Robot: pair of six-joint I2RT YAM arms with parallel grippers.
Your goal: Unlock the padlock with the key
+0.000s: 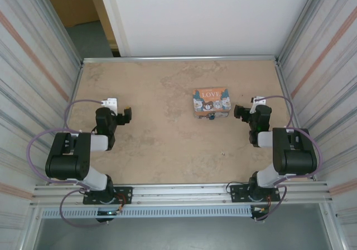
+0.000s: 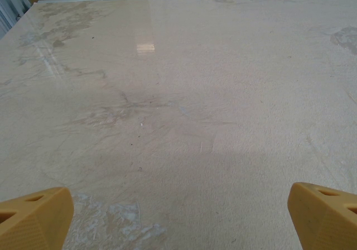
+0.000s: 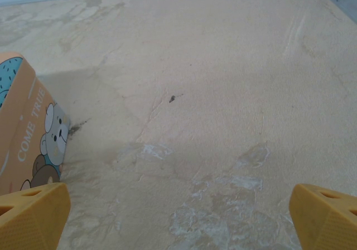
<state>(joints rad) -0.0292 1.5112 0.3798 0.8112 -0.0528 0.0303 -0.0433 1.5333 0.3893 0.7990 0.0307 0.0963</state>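
From where I stand, the sandy-coloured counter (image 1: 167, 149) carries very little. A colourful "LOVE" box (image 1: 211, 100) with cartoon animals lies right of centre, towards the far half of the surface. The padlock (image 1: 212, 116) sits at the box's near side, a small blue spot right up against that edge (too small from above to make out its shackle or whether it is locked).

Both arms are folded low at their own sides, well apart from each other. The left fingers (image 2: 33, 219) hang over bare counter on the left, their yellow tips spread wide to the two bottom corners of the left wrist view, with nothing between them. The right fingers (image 3: 326, 214) are likewise spread wide and hold nothing. They hover just right of the box, whose end face, with a bear and the words "COME TRUE", shows at the left edge of the right wrist view. The padlock lies near these fingers, not touching them, and well away from the left arm.

A tiny dark speck (image 3: 172, 99) lies on the counter ahead of the right fingers. I cannot tell what it is.
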